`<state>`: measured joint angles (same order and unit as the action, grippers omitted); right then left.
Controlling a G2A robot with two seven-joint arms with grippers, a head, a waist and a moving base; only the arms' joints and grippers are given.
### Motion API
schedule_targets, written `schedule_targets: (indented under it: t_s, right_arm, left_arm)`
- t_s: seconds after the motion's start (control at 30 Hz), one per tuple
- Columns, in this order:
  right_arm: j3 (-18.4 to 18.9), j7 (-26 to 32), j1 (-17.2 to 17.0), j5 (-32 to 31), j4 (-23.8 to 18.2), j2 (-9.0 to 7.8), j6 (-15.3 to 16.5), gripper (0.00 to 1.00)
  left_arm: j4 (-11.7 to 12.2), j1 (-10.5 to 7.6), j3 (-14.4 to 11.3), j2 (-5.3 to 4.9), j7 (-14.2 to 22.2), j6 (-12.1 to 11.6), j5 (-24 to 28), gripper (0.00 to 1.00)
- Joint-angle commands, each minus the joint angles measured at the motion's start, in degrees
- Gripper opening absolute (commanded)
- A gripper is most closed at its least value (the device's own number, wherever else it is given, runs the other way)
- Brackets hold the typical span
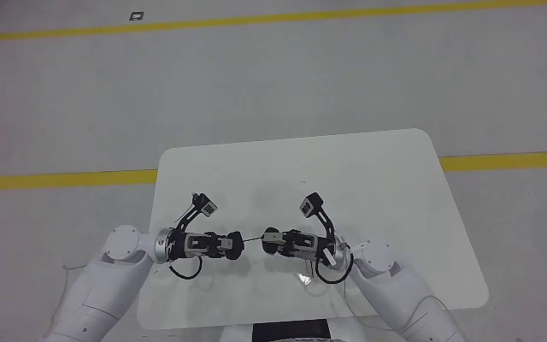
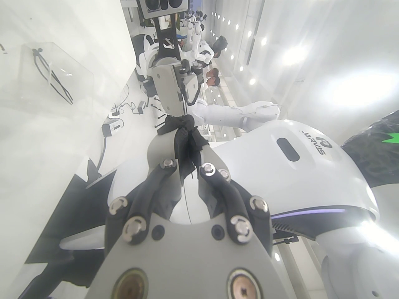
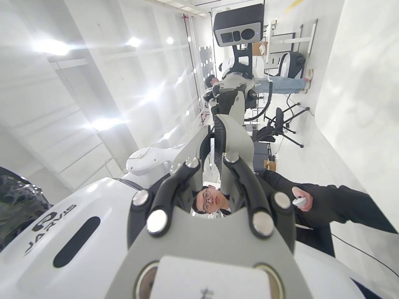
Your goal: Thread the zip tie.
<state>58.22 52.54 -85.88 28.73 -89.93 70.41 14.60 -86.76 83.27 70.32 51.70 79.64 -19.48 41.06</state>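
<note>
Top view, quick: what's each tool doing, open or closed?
Left tool: closed on the zip tie.
Right tool: closed on the zip tie too.

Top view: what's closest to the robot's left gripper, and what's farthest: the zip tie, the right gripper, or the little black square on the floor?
From the left gripper:
1. zip tie, right at its tip.
2. right gripper, just across, facing it.
3. black square, far off on the floor.
</note>
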Motion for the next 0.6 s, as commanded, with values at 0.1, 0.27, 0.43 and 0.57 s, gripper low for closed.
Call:
schedule_targets:
  t_s: [0.1,0.27,0.43,0.57]
  right_arm:
    - [0.37,-0.38,-0.48,-0.59,-0.73,-0.28,0.16,0.00]
    - [0.70,-0.48,-0.87,-0.49,-1.20,-0.51,0.16,0.00]
    - [0.95,-0.48,-0.94,-0.60,-1.53,-0.62,-0.07,0.00]
    - [0.95,-0.48,-0.94,-0.60,-1.53,-0.62,-0.07,0.00]
  left_arm:
    - [0.00,0.00,0.00,0.00,0.00,0.00,0.00,1.00]
    - [0.00,0.00,0.00,0.00,0.00,0.00,0.00,1.00]
    - [0.00,0.00,0.00,0.00,0.00,0.00,0.00,1.00]
    - [0.00,0.00,0.00,0.00,0.00,0.00,0.00,1.00]
